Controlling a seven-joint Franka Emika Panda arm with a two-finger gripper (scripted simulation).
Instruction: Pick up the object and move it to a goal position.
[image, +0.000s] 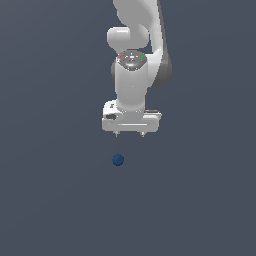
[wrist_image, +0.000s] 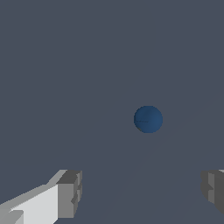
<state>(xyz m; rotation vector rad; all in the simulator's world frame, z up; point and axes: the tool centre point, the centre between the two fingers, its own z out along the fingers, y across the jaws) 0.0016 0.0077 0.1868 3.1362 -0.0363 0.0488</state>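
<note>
A small dark blue ball (image: 118, 160) lies on the flat grey surface. In the exterior view it sits below the white gripper (image: 130, 134) and slightly toward the exterior view's left of its middle, with a clear gap between them. The gripper is open and empty, with its two short fingertips (image: 117, 134) spread wide apart. In the wrist view the ball (wrist_image: 148, 119) lies ahead of the gripper (wrist_image: 142, 192), apart from both fingertips (wrist_image: 70, 193), whose pads stand far apart.
The white arm (image: 132, 60) rises behind the gripper to the frame's top. A plain dark grey surface (image: 50, 200) fills both views.
</note>
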